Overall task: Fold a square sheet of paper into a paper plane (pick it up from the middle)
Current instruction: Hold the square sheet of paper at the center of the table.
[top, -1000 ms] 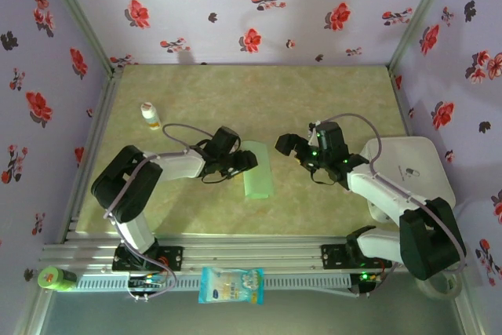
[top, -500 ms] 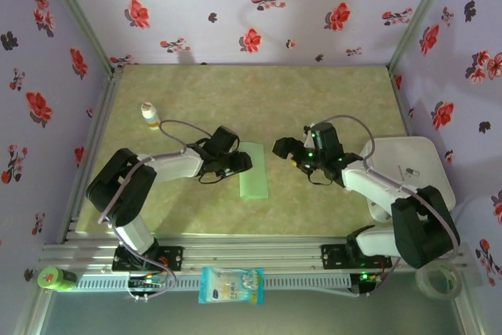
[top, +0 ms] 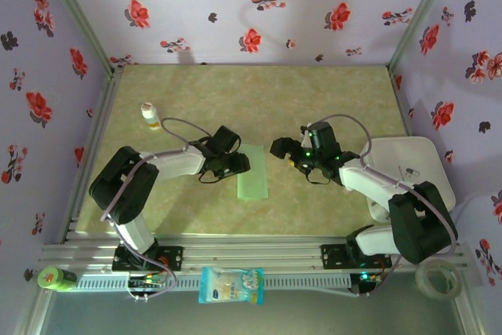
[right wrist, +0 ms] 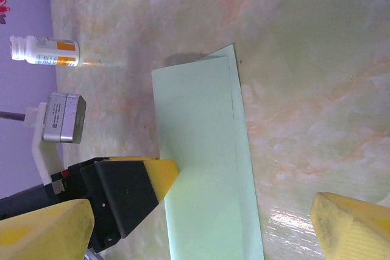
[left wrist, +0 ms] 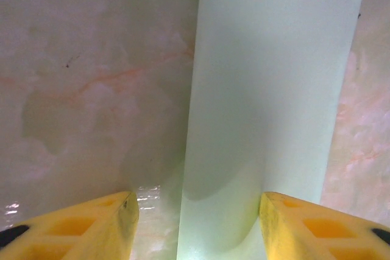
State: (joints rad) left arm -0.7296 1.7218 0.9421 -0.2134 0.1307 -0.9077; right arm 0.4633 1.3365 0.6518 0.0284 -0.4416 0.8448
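Note:
The square sheet of paper (top: 253,174) lies folded into a narrow pale mint strip on the table, flat, with two layers slightly offset along one long edge (right wrist: 207,150). My left gripper (top: 239,164) is low at the strip's left long edge. In the left wrist view its yellow fingers (left wrist: 103,226) stand apart, with the paper (left wrist: 268,89) flat beneath and the left gripper (left wrist: 198,229) gripping nothing. My right gripper (top: 284,154) hovers open just right of the strip, wide apart over it (right wrist: 201,235). One left fingertip (right wrist: 155,178) rests at the paper's edge.
A small white bottle (top: 149,114) lies at the left of the table, also seen as a bottle (right wrist: 46,52) in the right wrist view. A white tray (top: 412,170) sits at the right edge. A white-and-blue packet (top: 230,285) lies on the front rail.
The paper's raised flap has gone down, and the strip now lies slightly further left. The right gripper has shifted a little left toward it. The left gripper stays at the strip's edge.

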